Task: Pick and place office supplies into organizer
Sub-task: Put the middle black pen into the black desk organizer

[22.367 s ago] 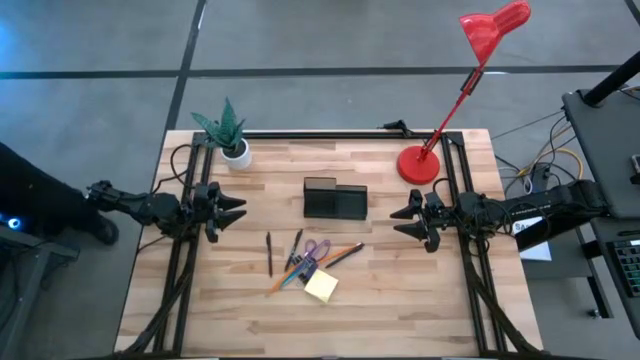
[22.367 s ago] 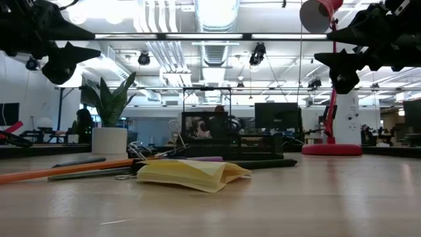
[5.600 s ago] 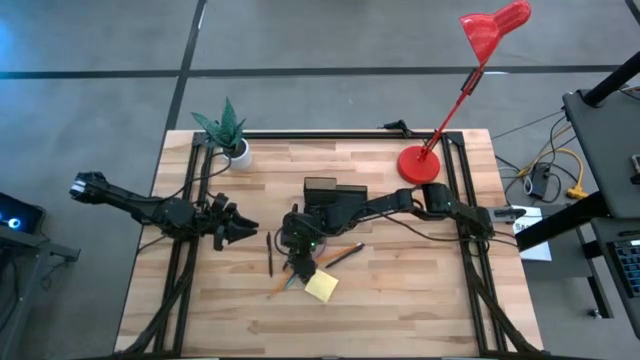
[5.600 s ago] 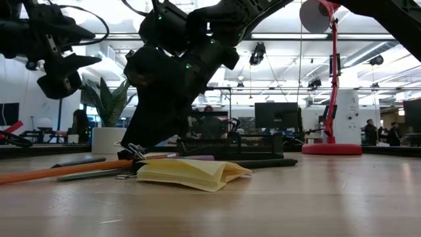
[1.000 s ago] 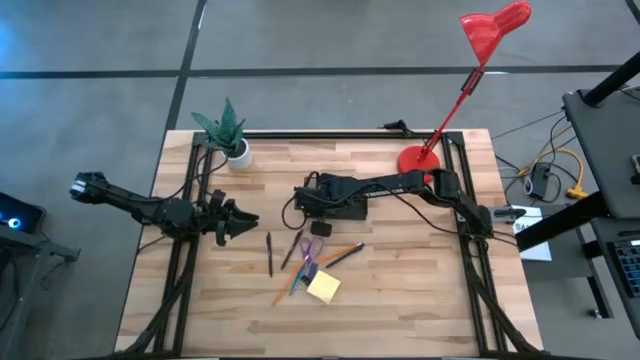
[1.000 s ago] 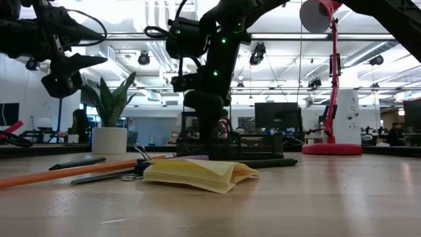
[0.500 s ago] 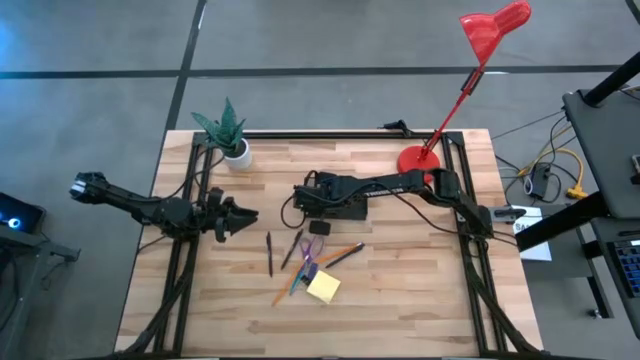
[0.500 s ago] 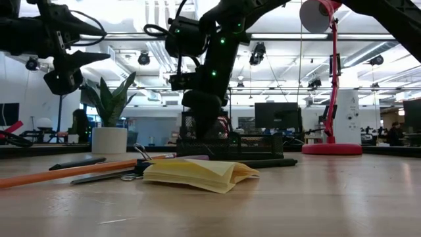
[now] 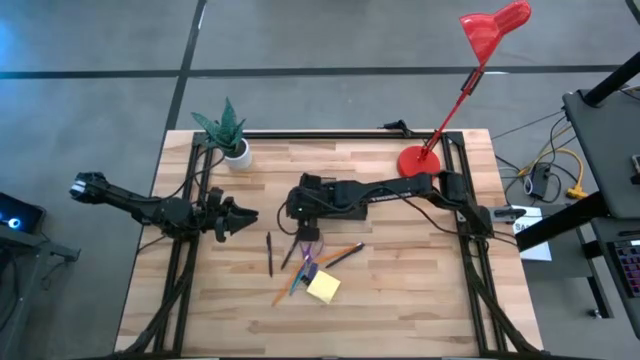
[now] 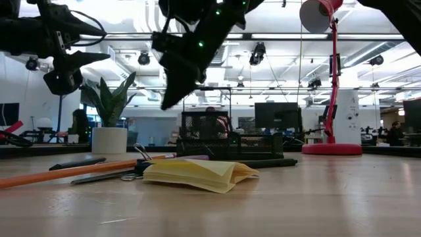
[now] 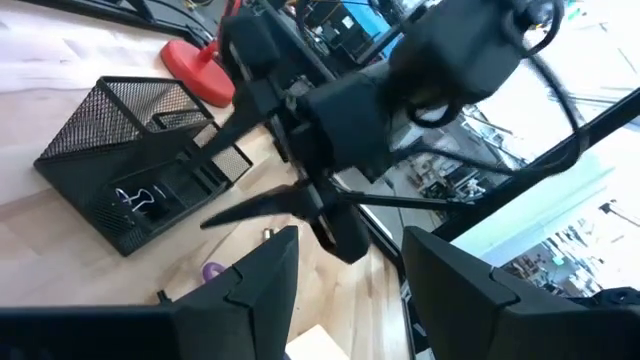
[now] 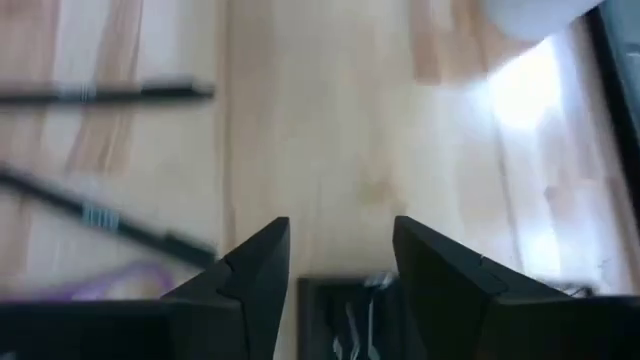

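A second ago the right arm reached across the bench with its right pincer [image 9: 292,205] down at the black mesh organizer [image 9: 345,200]; now that pincer has lifted and swung toward the left edge, standing just off the organizer's left end with its fingers spread and nothing between them. In the low view it has risen from in front of the organizer's mesh to hang tilted above and to one side of it [image 10: 172,79]. A silver binder clip [image 11: 133,198] lies in the organizer's low compartment, seen through the left wrist view. The left pincer [image 9: 243,215] is unchanged, hovering near the left edge of the bench with its fingers released and empty. The rest of the office supplies have not moved: they lie in a loose cluster toward the front of the bench, in front of the organizer, a dark pen [image 9: 269,254] to the left, purple-handled scissors [image 9: 308,249] in the middle, an orange pencil [image 9: 345,255] crossing them, and the yellow sticky-note pad [image 9: 321,288] nearest the front edge, touching the pile's lower end. In the low view the pad [image 10: 197,174] lies with its top sheets curled up. The potted plant [image 9: 228,132] stands at the back left corner and the red lamp [image 9: 419,163] near the back right corner. No brand, label or writing can be read anywhere.
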You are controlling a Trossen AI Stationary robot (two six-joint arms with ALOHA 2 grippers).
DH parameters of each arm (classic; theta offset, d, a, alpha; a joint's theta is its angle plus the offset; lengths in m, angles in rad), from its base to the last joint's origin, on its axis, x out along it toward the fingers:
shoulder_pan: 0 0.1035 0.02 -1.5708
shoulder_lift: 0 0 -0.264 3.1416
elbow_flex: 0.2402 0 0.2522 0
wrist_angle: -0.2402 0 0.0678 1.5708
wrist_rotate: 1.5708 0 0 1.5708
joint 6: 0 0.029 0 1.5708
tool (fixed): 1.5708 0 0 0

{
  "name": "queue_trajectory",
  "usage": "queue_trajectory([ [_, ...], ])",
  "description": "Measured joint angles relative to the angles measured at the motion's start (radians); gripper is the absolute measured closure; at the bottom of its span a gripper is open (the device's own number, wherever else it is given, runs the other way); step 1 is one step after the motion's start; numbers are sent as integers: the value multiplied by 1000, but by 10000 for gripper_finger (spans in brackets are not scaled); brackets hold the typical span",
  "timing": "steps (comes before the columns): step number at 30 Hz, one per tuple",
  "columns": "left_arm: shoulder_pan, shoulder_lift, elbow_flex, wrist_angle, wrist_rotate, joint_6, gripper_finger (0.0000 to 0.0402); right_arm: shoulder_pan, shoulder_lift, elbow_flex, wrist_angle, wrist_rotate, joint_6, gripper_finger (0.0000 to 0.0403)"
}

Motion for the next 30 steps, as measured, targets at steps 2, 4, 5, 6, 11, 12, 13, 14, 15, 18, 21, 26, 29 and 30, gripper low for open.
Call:
queue_trajectory([
  [2,0,-1,-2,1,0,-35,235,-1,0,0,36,0,14,234],
  [4,0,-4,-6,-3,0,-61,235,-5,0,0,64,-4,19,237],
  [5,0,-3,-6,-1,0,-73,235,-7,0,0,78,-6,19,238],
  [6,0,-3,-6,-1,0,-86,235,-9,0,0,93,-7,19,239],
  [11,0,-4,-3,0,2,-135,235,-15,0,0,110,-49,16,245],
  [12,0,-3,-2,0,3,-154,235,-15,0,0,110,-83,16,246],
  [13,0,-3,-2,2,5,-177,235,-14,0,0,111,-114,17,247],
  [14,0,-3,-3,2,9,-197,235,-11,0,0,112,-133,21,249],
  [15,0,-5,-4,0,19,-212,235,-6,0,0,113,-136,31,250],
  [18,0,-4,-5,-1,45,-216,235,6,-1,0,112,-129,103,253],
  [21,0,-2,-5,0,50,-216,235,11,-9,0,122,-127,262,257],
  [26,0,8,-5,-1,50,-215,235,24,-13,0,120,-135,487,260],
  [29,0,9,-6,-2,50,-215,235,33,-15,0,122,-171,525,258],
  [30,0,9,-6,-1,50,-215,235,36,-16,0,126,-207,514,257],
])
